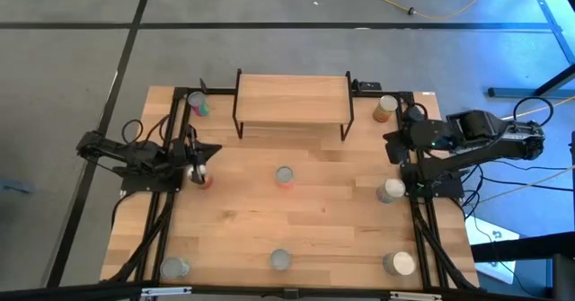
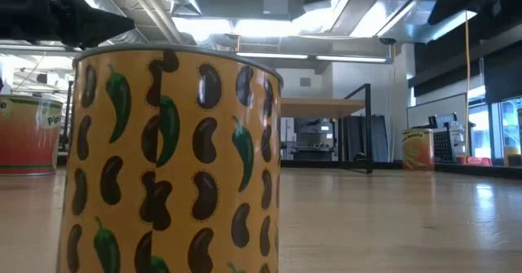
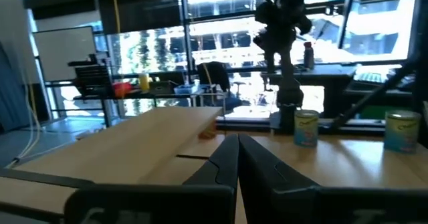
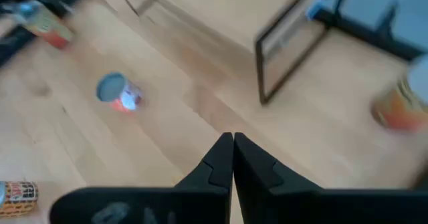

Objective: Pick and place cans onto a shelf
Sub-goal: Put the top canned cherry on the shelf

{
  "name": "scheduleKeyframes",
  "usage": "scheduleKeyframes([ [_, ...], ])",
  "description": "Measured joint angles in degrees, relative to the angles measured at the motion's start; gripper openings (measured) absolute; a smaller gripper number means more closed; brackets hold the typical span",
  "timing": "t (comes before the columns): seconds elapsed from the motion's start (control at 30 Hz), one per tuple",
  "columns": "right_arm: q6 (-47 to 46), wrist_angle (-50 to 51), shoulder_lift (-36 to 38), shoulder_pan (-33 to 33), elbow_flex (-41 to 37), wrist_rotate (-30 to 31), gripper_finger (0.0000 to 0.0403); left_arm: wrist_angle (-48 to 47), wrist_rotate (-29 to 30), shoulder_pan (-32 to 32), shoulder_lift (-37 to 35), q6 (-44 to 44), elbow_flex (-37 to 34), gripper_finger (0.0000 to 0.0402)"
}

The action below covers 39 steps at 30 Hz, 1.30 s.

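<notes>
Both sets of jaws are closed on nothing: the left gripper point(image 1: 199, 160) sits by the table's left edge next to a can point(image 1: 205, 179), and the right gripper point(image 1: 395, 145) hovers near the right edge. By the look of it nothing is done yet. The shelf point(image 1: 292, 96) top is bare, and the cans, including the centre can point(image 1: 284, 176) and the orange can point(image 1: 385, 109) beside the shelf, are all scattered on the table point(image 1: 332, 229).

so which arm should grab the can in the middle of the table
Either, marginally the left. The middle can stands about midway between both shut, empty grippers; the left gripper sits nearer its level than the right gripper.
</notes>
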<state>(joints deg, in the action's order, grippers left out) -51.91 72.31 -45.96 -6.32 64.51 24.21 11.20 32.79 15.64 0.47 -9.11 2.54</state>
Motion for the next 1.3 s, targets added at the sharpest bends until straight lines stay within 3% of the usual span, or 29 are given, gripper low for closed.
scheduleKeyframes([
  [0.13,3.4,-0.1,-2.0,1.5,1.9,-2.7,0.0016,0.0,1.2,0.0,0.0,0.0,0.4,0.0],
  [0.47,11.3,-12.4,-2.8,1.5,1.7,-3.3,0.0016,0.0,0.9,0.0,0.0,3.0,0.4,0.0],
  [0.67,8.9,-12.2,-3.5,1.5,1.7,-1.7,0.0018,0.0,0.8,0.0,0.0,3.0,0.4,0.0],
  [0.8,9.2,-12.1,-4.1,1.5,1.7,-3.9,0.0038,0.0,0.8,0.0,0.0,3.0,0.4,0.0],
  [1.03,17.2,-9.6,-5.2,1.4,1.6,-16.7,0.0093,0.0,0.8,0.0,0.0,3.0,0.4,0.0],
  [1.3,25.2,3.5,-8.0,1.1,1.6,-28.9,0.0098,0.0,0.8,0.0,0.0,3.0,0.4,0.0],
])
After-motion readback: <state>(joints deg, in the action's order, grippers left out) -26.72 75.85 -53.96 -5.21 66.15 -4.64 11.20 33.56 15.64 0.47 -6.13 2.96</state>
